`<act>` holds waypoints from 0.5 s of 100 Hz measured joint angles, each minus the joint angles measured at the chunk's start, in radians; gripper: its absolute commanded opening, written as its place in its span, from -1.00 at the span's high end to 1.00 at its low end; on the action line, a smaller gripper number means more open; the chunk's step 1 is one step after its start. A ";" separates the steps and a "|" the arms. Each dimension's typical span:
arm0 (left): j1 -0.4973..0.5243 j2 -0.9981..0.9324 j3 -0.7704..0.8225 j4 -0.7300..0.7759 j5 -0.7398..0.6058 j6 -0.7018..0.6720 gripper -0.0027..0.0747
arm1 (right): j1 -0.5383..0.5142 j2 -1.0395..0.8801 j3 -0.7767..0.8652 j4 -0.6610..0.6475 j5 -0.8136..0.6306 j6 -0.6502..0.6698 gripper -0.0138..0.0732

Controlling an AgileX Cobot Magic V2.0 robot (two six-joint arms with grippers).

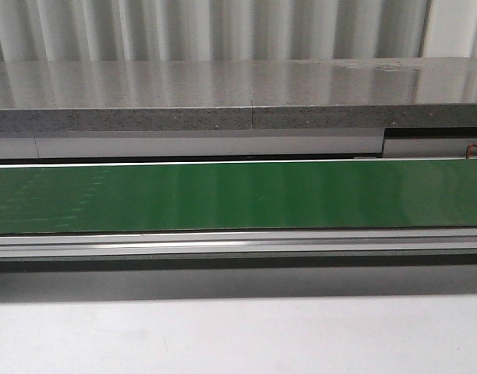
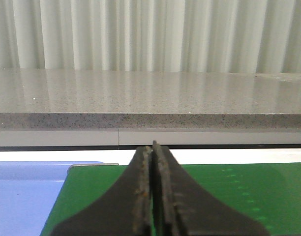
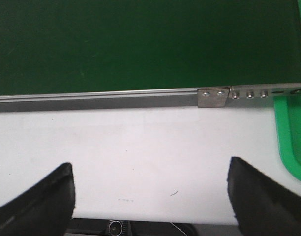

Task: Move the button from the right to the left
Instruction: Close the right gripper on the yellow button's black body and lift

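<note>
Pale, vertically ribbed wall panelling (image 1: 223, 27) along 12 o'clock, softly lit. Below it a speckled grey stone ledge (image 1: 184, 93), glossy with reflected light. Across the middle a long green conveyor belt (image 1: 238, 195), edged by a silver metal rail (image 1: 238, 243). At 6 o'clock a plain white tabletop (image 1: 238, 335).

- An industrial line or workshop: a green conveyor belt (image 1: 223, 196) in an aluminium rail (image 1: 238, 243).
- A speckled stone ledge (image 1: 184, 97) and corrugated wall panels (image 1: 223, 27) stand behind.
</note>
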 measured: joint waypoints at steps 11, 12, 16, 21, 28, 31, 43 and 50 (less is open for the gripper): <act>0.000 0.000 0.000 0.000 0.000 0.000 0.98 | -0.016 0.073 -0.036 0.000 -0.022 0.000 -0.78; 0.000 0.000 0.000 0.000 0.000 0.000 0.98 | -0.018 0.078 -0.039 -0.002 -0.024 0.000 -0.78; 0.000 0.000 0.000 0.000 0.000 0.000 0.98 | -0.038 0.111 -0.059 -0.012 -0.040 0.000 -0.78; 0.000 0.000 0.000 0.000 0.000 0.000 0.98 | -0.069 0.145 -0.083 -0.029 -0.064 0.000 -0.78; 0.000 0.000 0.000 0.000 0.000 0.000 0.98 | -0.126 0.203 -0.118 -0.052 -0.091 0.000 -0.78; 0.000 0.000 0.000 0.000 0.000 0.000 0.98 | -0.152 0.224 -0.131 -0.059 -0.097 0.000 -0.78; 0.000 0.000 0.000 0.000 0.000 0.000 0.98 | -0.271 0.314 -0.181 -0.077 -0.119 -0.022 -0.78; 0.000 0.000 0.000 0.000 0.000 0.000 0.98 | -0.341 0.366 -0.199 -0.079 -0.130 -0.043 -0.78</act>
